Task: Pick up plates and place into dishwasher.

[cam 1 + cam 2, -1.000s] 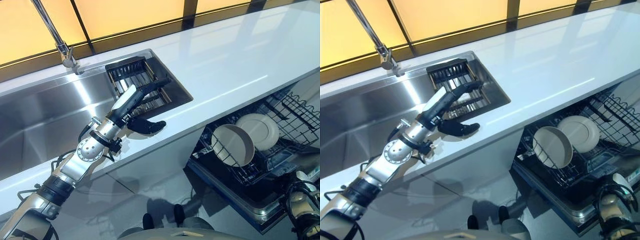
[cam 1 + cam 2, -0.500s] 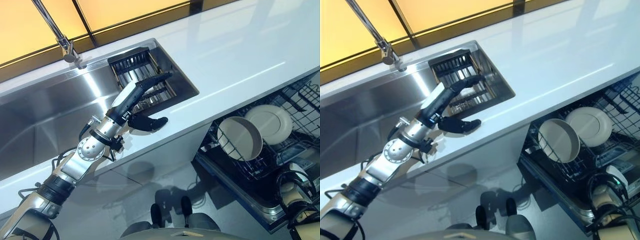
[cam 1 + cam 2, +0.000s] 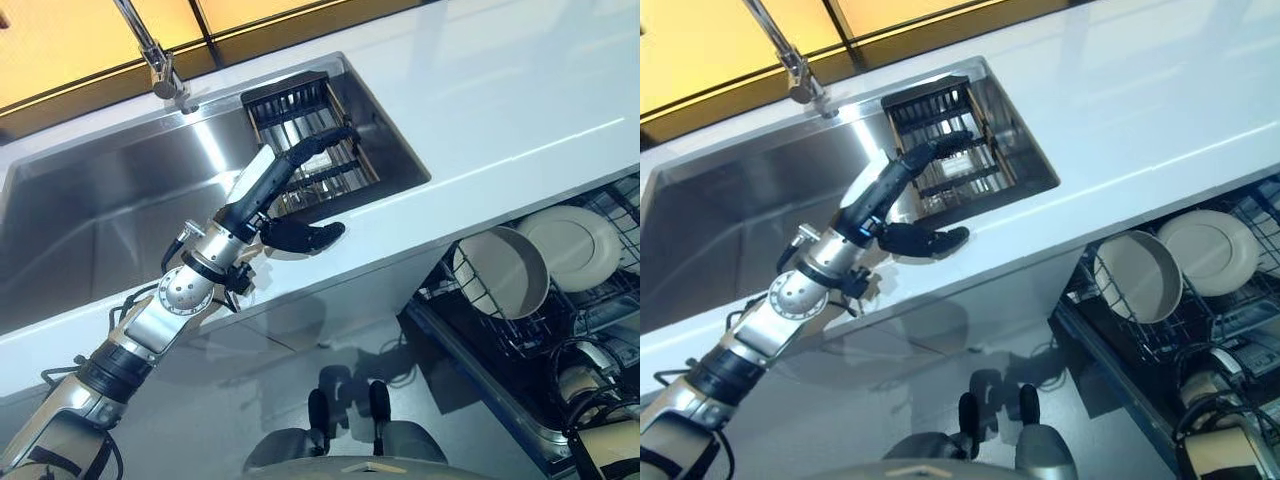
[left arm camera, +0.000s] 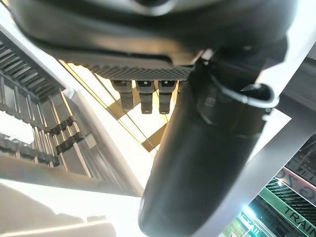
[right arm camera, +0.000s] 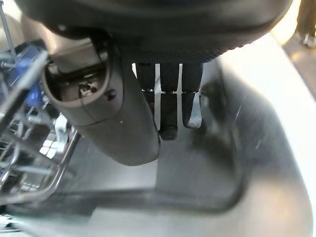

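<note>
Steel sink, faucet, white countertop

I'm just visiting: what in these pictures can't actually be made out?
- Drain rack in the sink, eye views: the left hand covers its middle, so whether a plate remains there is unclear.
- Dishwasher rack, eye views: cut off by the picture's edge beyond the two plates.
- Right hand, right wrist view: the surface under it is blurred.
</note>
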Available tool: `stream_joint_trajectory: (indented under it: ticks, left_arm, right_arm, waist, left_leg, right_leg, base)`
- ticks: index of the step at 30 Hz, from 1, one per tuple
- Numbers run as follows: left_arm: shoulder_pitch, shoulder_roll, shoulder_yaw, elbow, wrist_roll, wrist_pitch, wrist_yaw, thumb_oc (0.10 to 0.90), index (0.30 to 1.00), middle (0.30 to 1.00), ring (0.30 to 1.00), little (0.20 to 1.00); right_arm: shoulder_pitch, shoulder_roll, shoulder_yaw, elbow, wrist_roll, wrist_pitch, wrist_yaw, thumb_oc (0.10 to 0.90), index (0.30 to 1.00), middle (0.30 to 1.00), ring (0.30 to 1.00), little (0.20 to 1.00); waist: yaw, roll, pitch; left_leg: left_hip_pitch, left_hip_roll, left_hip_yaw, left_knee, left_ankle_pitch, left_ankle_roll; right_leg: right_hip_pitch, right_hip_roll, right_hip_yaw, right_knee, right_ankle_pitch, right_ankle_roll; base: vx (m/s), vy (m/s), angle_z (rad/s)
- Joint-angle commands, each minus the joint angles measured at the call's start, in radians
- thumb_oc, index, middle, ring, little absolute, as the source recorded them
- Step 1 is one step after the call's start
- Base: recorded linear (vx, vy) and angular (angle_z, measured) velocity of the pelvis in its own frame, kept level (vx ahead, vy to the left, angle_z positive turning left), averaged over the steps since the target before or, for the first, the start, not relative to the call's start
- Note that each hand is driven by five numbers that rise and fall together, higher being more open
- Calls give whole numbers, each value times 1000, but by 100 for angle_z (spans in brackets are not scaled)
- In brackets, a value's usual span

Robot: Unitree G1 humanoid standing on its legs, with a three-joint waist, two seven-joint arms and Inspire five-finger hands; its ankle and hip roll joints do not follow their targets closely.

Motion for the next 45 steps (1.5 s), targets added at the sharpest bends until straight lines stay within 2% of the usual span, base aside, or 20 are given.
stream_joint_trajectory:
  ticks: [1,5,7,12,16,18,23,27,31,34,40,45]
  left_arm:
    - [-195,-19,16,-68,-27,-86,65,800,900,900,900,900]
    - [-185,-33,18,-42,17,-97,94,800,900,900,900,900]
    - [-173,-42,23,-33,36,-96,110,800,900,900,900,900]
    - [-178,-31,22,-7,30,-98,119,800,900,900,900,900]
    - [-182,-26,23,-2,22,-94,111,800,900,900,900,900]
    - [-181,-9,22,4,4,-92,99,800,900,900,900,900]
    - [-186,5,14,28,-23,-99,81,800,900,900,900,900]
    - [-185,1,6,53,-26,-114,75,800,900,900,900,900]
    - [-177,2,10,52,-38,-110,60,800,900,900,900,900]
    - [-175,6,12,55,-47,-114,54,800,900,900,900,900]
    - [-163,7,21,40,-57,-123,44,800,900,900,900,900]
    - [-153,0,22,33,-62,-136,34,800,900,900,900,900]
  right_arm:
    - [-61,45,59,-53,78,7,-71,100,300,300,300,200]
    - [-133,48,67,-276,85,95,-165,100,300,300,300,200]
    - [-178,29,70,-318,52,91,-183,100,300,300,300,200]
    - [-293,-48,87,-299,5,94,-150,100,300,300,300,200]
    - [-332,-79,94,-263,-11,86,-134,100,300,300,300,200]
    - [-371,-125,106,-241,-32,96,-105,100,300,300,300,200]
    - [-415,-169,139,-203,-65,101,-85,100,300,300,300,200]
    - [-448,-186,160,-159,-99,92,-54,100,300,300,300,200]
    - [-451,-192,167,-113,-99,63,-50,100,300,300,300,200]
    - [-449,-187,164,-108,-106,67,-43,100,300,300,300,200]
    - [-399,-178,145,-105,-121,47,-39,100,300,300,300,200]
    - [-327,-175,104,-120,-91,-8,-35,100,300,300,300,200]
  waist:
    - [3,35,17]
    - [-6,35,25]
    - [-7,34,25]
    - [5,17,18]
    - [12,8,13]
    - [24,-9,0]
    - [40,-40,-23]
    - [49,-56,-39]
    - [59,-63,-55]
    - [62,-66,-63]
    - [61,-71,-77]
    - [47,-79,-96]
  left_leg:
    - [13,-33,27,7,-147,22]
    - [9,-35,21,7,-144,20]
    - [9,-36,23,7,-143,20]
    - [10,-39,18,7,-145,19]
    - [12,-39,13,7,-145,19]
    - [14,-40,4,7,-147,20]
    - [22,-40,-5,7,-149,23]
    - [32,-40,-11,7,-150,24]
    - [42,-40,-18,7,-151,26]
    - [45,-40,-19,7,-153,26]
    - [54,-39,-18,7,-156,27]
    - [67,-35,-4,7,-163,28]
  right_leg:
    - [29,30,1,11,-99,7]
    - [25,34,12,11,-97,-1]
    - [25,36,14,11,-96,-2]
    - [29,37,6,11,-97,-4]
    - [34,37,-1,11,-98,-4]
    - [39,38,-10,11,-100,-4]
    - [51,41,-19,11,-101,-2]
    - [63,44,-20,11,-104,0]
    - [77,45,-22,11,-108,0]
    - [80,45,-21,11,-109,1]
    - [88,47,-18,11,-112,3]
    - [96,49,-7,11,-113,8]
  base:
    - [-14,4,-3]
    - [-5,14,-3]
    - [8,46,-4]
    - [0,0,0]
    - [4,-4,2]
    - [19,-16,10]
    - [17,-13,11]
    - [28,-3,2]
    - [36,6,5]
    - [4,8,3]
    - [2,29,6]
    - [5,47,-2]
